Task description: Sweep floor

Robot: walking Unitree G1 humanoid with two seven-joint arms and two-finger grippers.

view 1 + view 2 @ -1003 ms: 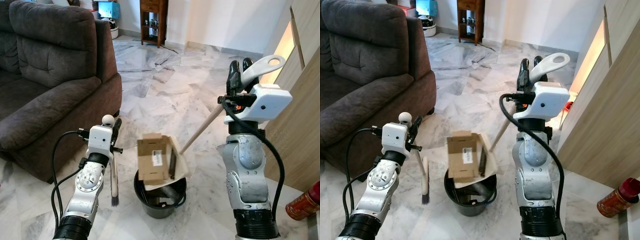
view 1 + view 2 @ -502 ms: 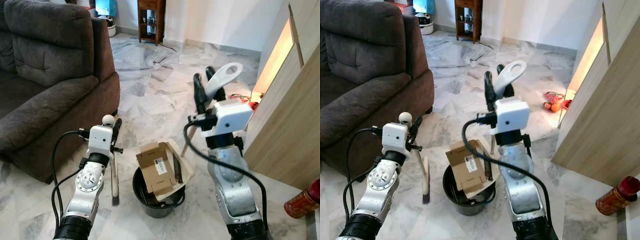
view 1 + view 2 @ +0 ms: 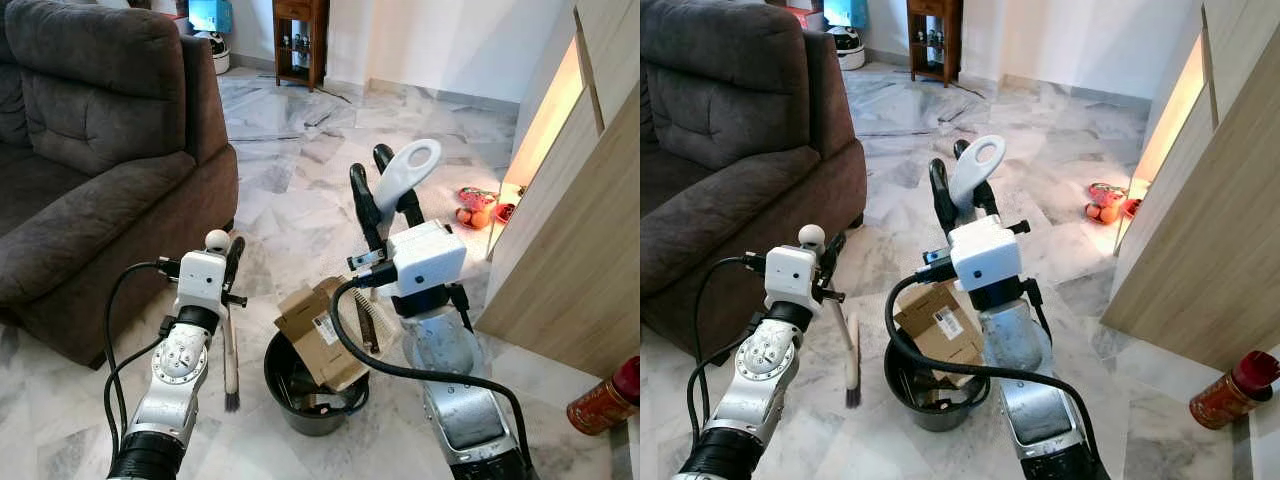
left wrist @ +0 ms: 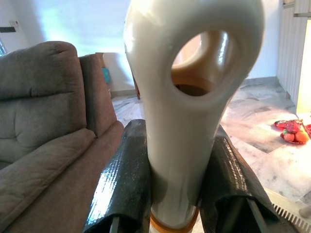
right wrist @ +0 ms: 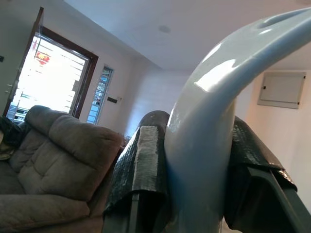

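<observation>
My right gripper (image 3: 370, 170) is shut on the white looped handle (image 3: 408, 172) of a dustpan (image 3: 368, 322). The pan is tipped steeply over a black bucket (image 3: 285, 392). A brown cardboard box (image 3: 318, 335) slides off it into the bucket's mouth. My left gripper (image 3: 234, 252) is shut on a long-handled broom, which hangs bristles down just left of the bucket. In the left wrist view black fingers (image 4: 124, 184) clamp a white handle (image 4: 189, 121) with a hole. In the right wrist view fingers (image 5: 143, 165) clamp a pale curved handle (image 5: 209, 145).
A dark grey sofa (image 3: 90, 150) stands close on the left. A wooden cabinet wall (image 3: 590, 250) runs along the right, with a red canister (image 3: 605, 400) at its foot. Small red and orange items (image 3: 478, 205) lie on the marble floor beyond. A wooden shelf (image 3: 300, 40) stands far back.
My right arm has swung left and lowered, tipping the dustpan over the bucket. The cardboard box has slid down toward the bucket's mouth. The left arm and broom stay put.
</observation>
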